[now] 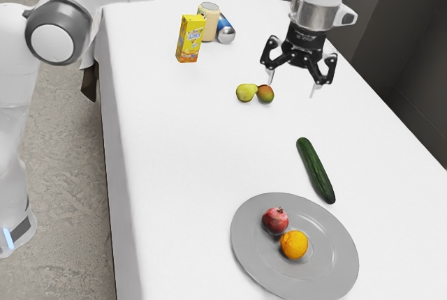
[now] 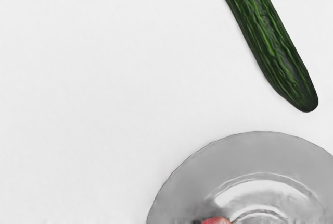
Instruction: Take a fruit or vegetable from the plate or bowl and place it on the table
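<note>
Claw state: the claw (image 1: 293, 84) is spread, its two fingers well apart with nothing between them. It is raised above the tabletop (image 1: 174, 160), presumably to give clearance over the produce during travel.

Target location: the pomegranate (image 1: 275, 220) and the orange (image 1: 294, 245) lie on the plate (image 1: 339, 244) at the near end. Either satisfies the task. They sit just beside each other around the shallow central well, which probably limits rolling. This close spacing leaves little finger room on their facing sides; align the fingers clear of the neighbouring fruit.

Container: the plate is round, grey and wide-rimmed, resting flat. Its low form should permit a grasp from above; a descent set too deep could strike it.

Surroundings: the cucumber (image 1: 316, 171) lies on the tabletop just beyond the plate. Farther off, the pear (image 1: 246, 92) and the mango-like fruit (image 1: 266, 94) sit side by side. The yellow carton (image 1: 190, 38) stands at the far end.

Next step, as judged: position the claw over the plate, then descend. Release on bare tabletop toward the exterior view's left appears suitable.
</note>
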Controlling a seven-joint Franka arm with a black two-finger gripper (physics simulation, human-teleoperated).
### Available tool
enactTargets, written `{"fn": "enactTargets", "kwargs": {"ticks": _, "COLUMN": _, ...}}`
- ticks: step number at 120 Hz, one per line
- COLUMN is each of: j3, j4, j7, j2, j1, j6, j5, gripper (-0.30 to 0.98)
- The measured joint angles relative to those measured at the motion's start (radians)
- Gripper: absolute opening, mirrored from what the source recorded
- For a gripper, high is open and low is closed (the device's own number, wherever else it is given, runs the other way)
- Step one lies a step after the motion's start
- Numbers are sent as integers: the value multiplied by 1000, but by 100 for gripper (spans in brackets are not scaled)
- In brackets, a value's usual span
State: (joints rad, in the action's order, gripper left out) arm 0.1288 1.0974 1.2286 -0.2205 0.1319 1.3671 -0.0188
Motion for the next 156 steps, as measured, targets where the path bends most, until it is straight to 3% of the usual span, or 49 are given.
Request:
{"fn": "enactTargets", "kwargs": {"ticks": 21, "j3": 19, "j4": 318, "j7": 130, "j2": 152, "j1": 37, "j6": 100, "j5": 13, "gripper": 69}}
{"fn": "enactTargets", "kwargs": {"ticks": 44, "j3": 50, "j4": 477, "j7": 240, "j2": 208, "j1": 56, "j6": 227, "j5": 20, "gripper": 69}}
{"fn": "enactTargets", "kwargs": {"ticks": 100, "j3": 99, "j4": 515, "j7": 403, "j2": 111, "j1": 86, "j6": 423, "j5": 21, "gripper": 69}}
{"fn": "enactTargets", "kwargs": {"ticks": 124, "j3": 97, "j4": 476, "j7": 441, "j2": 35, "j1": 143, "j6": 463, "j5": 20, "gripper": 69}}
{"fn": "enactTargets", "kwargs": {"ticks": 156, "j3": 85, "j4": 457, "j7": 473, "j2": -47, "j1": 130, "j6": 495, "j5": 22, "gripper": 69}}
